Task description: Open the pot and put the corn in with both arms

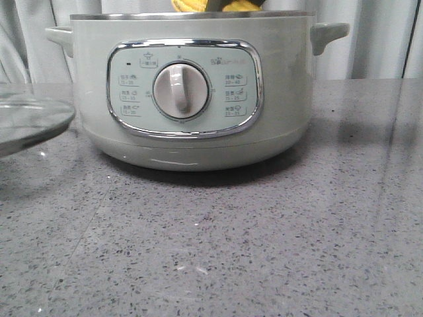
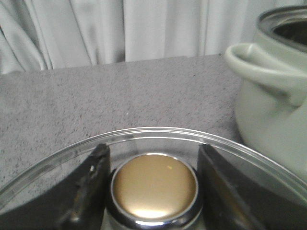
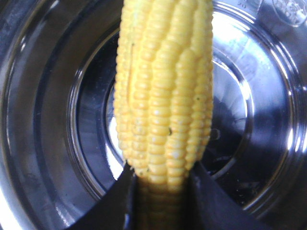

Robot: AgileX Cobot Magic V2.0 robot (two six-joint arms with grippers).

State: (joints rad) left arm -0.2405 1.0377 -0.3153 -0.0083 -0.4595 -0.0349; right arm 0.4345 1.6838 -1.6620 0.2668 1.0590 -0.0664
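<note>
Front view: the pale green round electric pot (image 1: 192,92) sits uncovered on the grey speckled bench (image 1: 264,251). Left wrist: my left pincer (image 2: 154,191) clamps the glass lid's gold knob (image 2: 154,187), parking it aside. Right wrist: my right pincer (image 3: 160,191) grips the bright yellow corn cob (image 3: 163,91) above the steel bowl, ready for dropping.

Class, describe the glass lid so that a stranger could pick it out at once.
Start at the large pale green round electric pot on the grey table. Left of it lies a round clear glass lid with a metal rim. Only it has a gold knob, between the left end effector's fingers.
</note>
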